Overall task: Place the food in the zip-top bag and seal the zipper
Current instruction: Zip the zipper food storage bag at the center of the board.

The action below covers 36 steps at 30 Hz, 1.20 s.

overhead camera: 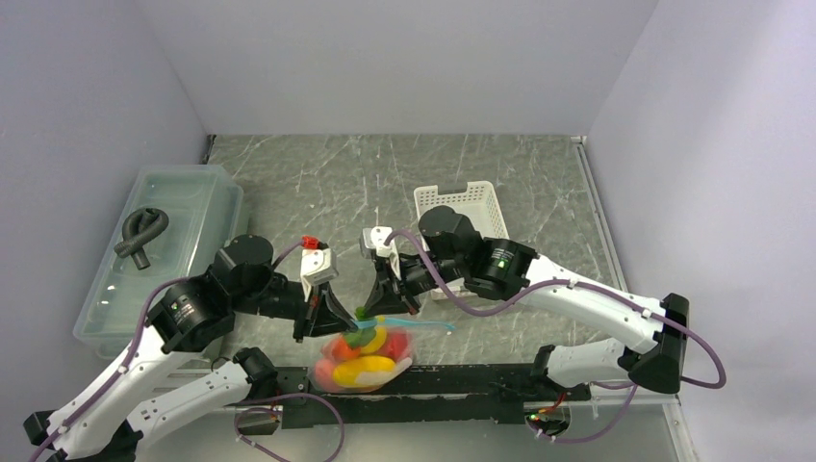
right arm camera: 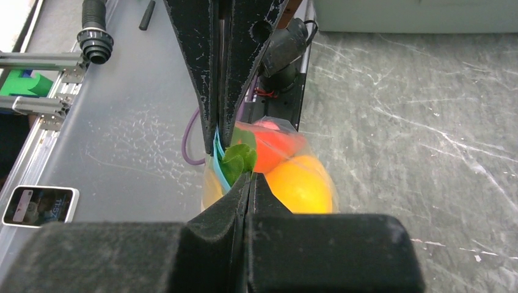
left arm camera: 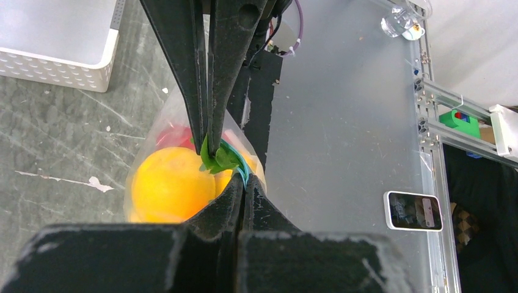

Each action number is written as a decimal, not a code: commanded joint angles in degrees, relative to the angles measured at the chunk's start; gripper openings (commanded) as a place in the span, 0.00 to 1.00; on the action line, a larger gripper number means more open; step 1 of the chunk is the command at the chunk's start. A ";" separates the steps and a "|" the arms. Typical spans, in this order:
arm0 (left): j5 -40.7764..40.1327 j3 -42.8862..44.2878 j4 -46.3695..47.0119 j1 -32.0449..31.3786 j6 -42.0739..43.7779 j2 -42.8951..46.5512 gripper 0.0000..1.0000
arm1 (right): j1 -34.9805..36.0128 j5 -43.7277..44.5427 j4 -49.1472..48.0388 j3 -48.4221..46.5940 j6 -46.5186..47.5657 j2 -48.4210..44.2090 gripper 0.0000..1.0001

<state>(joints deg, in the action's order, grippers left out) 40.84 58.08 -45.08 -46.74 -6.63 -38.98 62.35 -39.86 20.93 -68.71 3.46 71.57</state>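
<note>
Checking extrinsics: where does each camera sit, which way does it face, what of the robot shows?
Top external: above and behind the robot, looking down; both arms show, left end effector and right end effector meeting at the zip-top bag.
Left wrist: on the left arm, facing the right end effector; own end effector at bottom.
Right wrist: on the right arm, facing the left end effector; own end effector at bottom.
Shared: both wrist views show the green leafy piece and zipper.

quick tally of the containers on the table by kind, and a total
zip-top bag: 1
white basket: 1
translucent lidded bin: 1
total: 3
</note>
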 commanded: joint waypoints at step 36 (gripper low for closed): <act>-3.49 1.55 3.15 -0.02 -1.01 -0.94 0.02 | 10.95 16.69 0.64 0.29 7.26 2.52 0.00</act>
<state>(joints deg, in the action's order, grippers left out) 36.53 58.08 -47.51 -46.96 -7.22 -40.69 71.79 -30.44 21.17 -66.35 9.89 71.33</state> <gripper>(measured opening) 0.014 0.010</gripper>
